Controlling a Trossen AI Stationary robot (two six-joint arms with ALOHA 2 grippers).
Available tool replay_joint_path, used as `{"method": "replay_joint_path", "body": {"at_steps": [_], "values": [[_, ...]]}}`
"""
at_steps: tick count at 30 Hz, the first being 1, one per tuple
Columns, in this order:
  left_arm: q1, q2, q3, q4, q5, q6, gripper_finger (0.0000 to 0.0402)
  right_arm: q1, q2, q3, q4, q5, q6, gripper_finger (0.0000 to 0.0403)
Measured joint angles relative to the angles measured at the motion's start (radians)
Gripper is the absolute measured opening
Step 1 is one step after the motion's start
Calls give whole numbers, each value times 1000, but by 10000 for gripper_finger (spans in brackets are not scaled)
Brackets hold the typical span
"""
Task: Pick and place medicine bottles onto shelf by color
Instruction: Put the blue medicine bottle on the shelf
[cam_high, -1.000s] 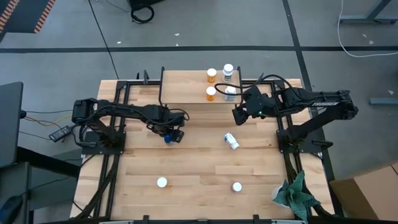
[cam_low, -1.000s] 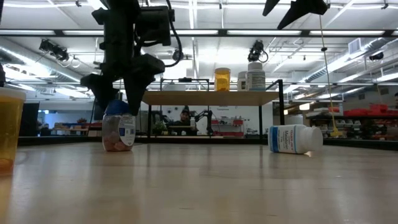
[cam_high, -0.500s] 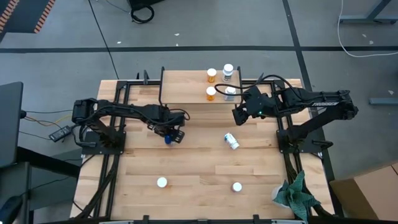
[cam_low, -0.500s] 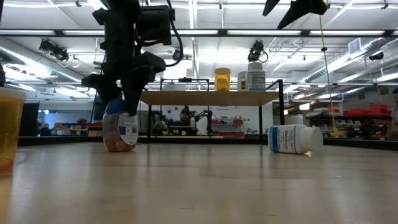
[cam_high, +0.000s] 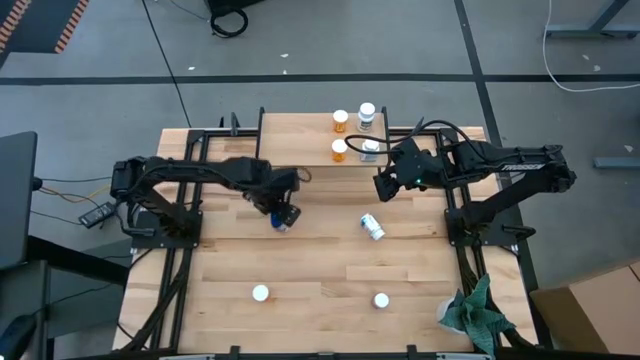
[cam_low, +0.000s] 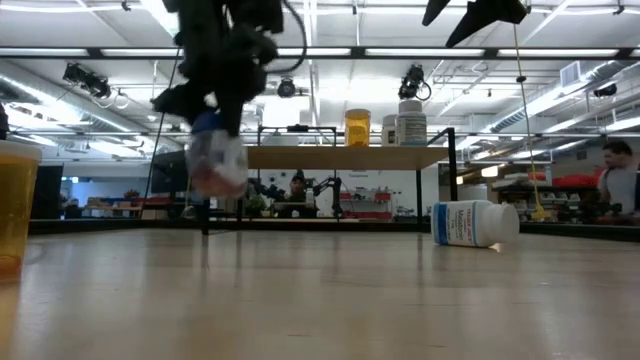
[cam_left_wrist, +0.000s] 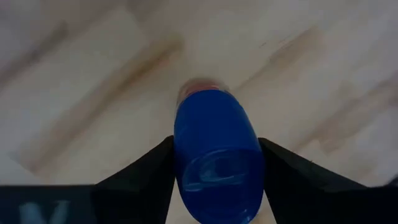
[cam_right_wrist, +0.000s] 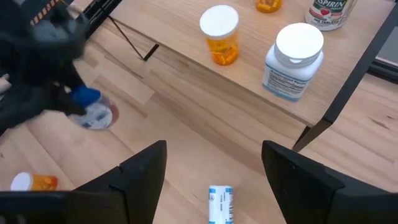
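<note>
Four bottles stood on the shelf (cam_high: 300, 128) in the high view; the left gripper (cam_high: 282, 212) gripped the blue-capped bottle (cam_high: 285, 217). Low view: that bottle, on the table a second earlier, now hung lifted. Right wrist view: the right gripper (cam_right_wrist: 214, 163) hovered open near the shelf.
</note>
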Motion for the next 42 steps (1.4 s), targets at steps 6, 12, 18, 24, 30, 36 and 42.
{"method": "replay_joint_path", "body": {"at_steps": [6,12,18,24,30,36,42], "values": [[84,0,222,-110,-42,238,208,0,0,0,0,0,-1,271],[211,8,396,-209,-104,575,218,0,0,0,0,0,-1,271],[349,37,518,-274,-102,743,206,0,0,0,0,0,2,271],[417,137,694,-372,-94,827,219,-1,0,0,4,3,16,271],[436,278,900,-437,-91,887,220,-1,0,0,5,7,30,271],[457,379,977,-457,-99,907,209,-1,0,0,5,7,30,271],[478,443,977,-434,-146,907,223,-1,0,0,5,7,27,271]]}}
